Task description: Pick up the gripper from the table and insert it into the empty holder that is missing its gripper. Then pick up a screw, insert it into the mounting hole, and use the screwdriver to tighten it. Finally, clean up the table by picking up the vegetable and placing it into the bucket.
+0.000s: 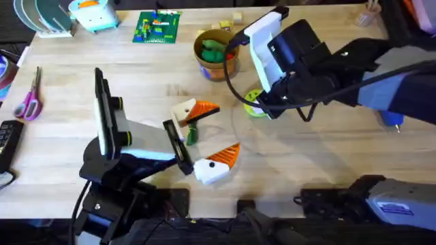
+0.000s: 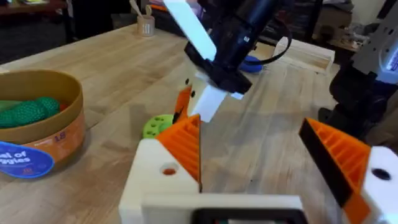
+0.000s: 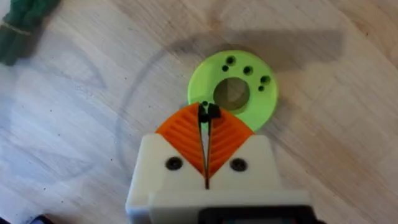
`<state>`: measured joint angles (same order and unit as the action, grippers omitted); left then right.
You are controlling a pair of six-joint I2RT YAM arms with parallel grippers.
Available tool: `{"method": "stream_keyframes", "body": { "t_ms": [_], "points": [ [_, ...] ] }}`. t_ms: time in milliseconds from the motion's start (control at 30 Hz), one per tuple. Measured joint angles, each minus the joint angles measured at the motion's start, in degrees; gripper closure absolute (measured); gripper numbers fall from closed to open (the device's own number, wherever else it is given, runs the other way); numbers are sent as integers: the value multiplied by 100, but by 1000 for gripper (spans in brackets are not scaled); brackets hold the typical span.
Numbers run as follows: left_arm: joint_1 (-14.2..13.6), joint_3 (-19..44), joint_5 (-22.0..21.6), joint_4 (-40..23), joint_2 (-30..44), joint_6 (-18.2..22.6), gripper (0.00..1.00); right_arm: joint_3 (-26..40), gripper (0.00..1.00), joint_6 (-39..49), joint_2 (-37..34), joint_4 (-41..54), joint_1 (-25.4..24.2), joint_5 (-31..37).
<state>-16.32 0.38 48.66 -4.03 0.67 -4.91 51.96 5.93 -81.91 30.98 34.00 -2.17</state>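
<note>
My right gripper (image 3: 207,112) is shut on a small black screw (image 3: 208,112), held just over a lime green disc (image 3: 233,93). From overhead the right gripper (image 1: 262,107) hangs at that disc (image 1: 254,102). The left gripper (image 1: 208,136) stands wide open near the table's front, and the dark green vegetable (image 1: 191,134) lies between its fingers (image 1: 221,160). The vegetable (image 3: 18,28) also lies on the wood in the right wrist view. The orange bucket (image 1: 214,54) stands behind with green toys inside. A blue screwdriver (image 1: 392,120) lies partly under the right arm. The loose gripper part and the holder are out of view.
Pink scissors (image 1: 28,102) lie at the left edge. A green brick plate (image 1: 158,27) and a rack (image 1: 48,17) stand along the back. In the left wrist view the bucket (image 2: 56,134) stands off to one side of the right gripper (image 2: 186,99).
</note>
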Motion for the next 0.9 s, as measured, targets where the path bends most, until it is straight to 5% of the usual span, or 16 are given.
{"method": "stream_keyframes", "body": {
  "t_ms": [200,433,900],
  "points": [
    [0,0,0,0,0,0,9,263,994,0,4,858,0,2],
    [0,0,0,0,0,0,9,1774,994,0,107,2037,74,33],
    [0,0,0,-2,2,0,8,4714,994,-479,-686,3720,1627,66]
  ]
}}
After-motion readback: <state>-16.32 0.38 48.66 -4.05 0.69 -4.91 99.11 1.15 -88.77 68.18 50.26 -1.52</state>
